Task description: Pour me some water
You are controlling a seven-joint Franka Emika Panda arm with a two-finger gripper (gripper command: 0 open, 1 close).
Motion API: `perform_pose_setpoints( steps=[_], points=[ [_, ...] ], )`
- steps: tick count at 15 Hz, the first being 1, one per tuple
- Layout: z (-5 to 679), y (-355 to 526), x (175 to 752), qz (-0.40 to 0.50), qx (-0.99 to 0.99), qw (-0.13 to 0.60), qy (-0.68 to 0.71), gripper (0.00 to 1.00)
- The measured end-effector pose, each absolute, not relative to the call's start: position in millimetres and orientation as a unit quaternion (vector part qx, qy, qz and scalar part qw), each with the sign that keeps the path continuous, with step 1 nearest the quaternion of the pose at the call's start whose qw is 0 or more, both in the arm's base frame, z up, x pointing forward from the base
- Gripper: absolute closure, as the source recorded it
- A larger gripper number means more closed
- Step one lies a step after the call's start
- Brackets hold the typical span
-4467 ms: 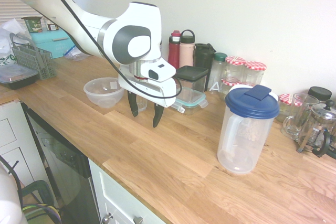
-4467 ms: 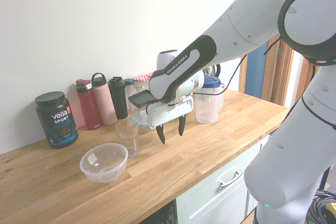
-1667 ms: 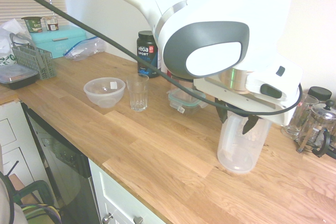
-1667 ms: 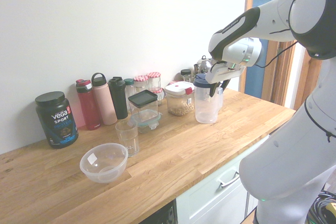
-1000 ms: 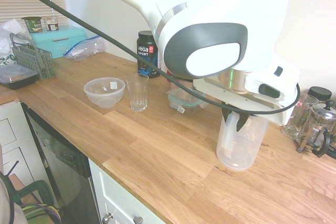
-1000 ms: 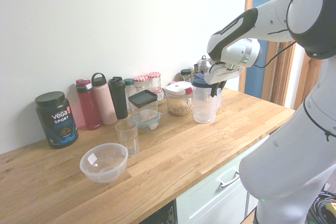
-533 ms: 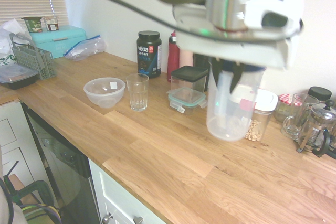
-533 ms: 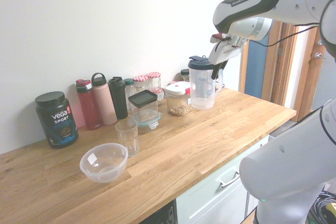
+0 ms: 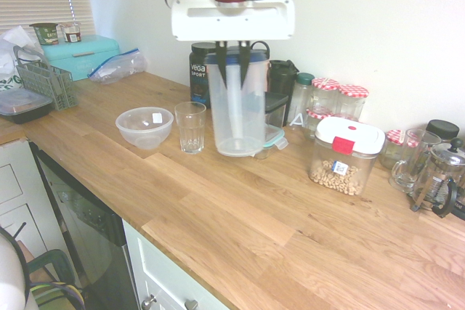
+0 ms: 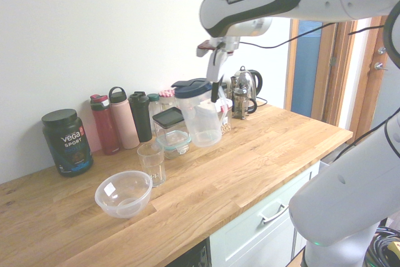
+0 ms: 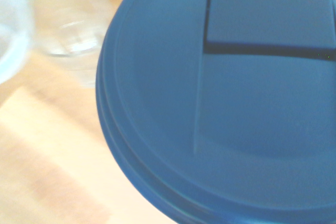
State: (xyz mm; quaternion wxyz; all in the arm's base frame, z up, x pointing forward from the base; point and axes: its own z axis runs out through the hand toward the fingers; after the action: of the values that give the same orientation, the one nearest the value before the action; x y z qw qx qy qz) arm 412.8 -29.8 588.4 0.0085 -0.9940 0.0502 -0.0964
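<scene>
In the first exterior view, going left to right along the wooden countertop (image 9: 218, 223), the clear plastic bowl (image 9: 144, 126) and the empty drinking glass (image 9: 190, 127) stand just where they stood a second ago, but the clear pitcher (image 9: 236, 107) with its blue lid (image 11: 226, 103) has changed place entirely: it was resting on the counter far to the right, near the French press (image 9: 438, 177), and now hangs in the air just beside the glass, lifted clear of the wood. The gripper (image 9: 232, 54) is clamped on the pitcher near its rim, fingers shut on it from above, and the pitcher hangs roughly upright (the second exterior view suggests a slight lean). Where it used to stand, the white-lidded container (image 9: 346, 155) of what look like nuts is now uncovered. In the wrist view the lid fills most of the frame with the glass off past its edge. I judge the carry to be nearly over; what remains is to line the spout up over the glass and tip. Whether the pitcher holds much water I cannot tell; it looks close to empty.
</scene>
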Motion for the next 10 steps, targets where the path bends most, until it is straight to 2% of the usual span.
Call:
perform_pose_setpoints(
  steps=[6, 10],
  points=[
    [579, 48, 439, 0.003, -0.992, -0.112, -0.065, 1.0],
    [559, 88, 453, 0.048, -0.966, -0.218, -0.129, 1.0]
  ],
)
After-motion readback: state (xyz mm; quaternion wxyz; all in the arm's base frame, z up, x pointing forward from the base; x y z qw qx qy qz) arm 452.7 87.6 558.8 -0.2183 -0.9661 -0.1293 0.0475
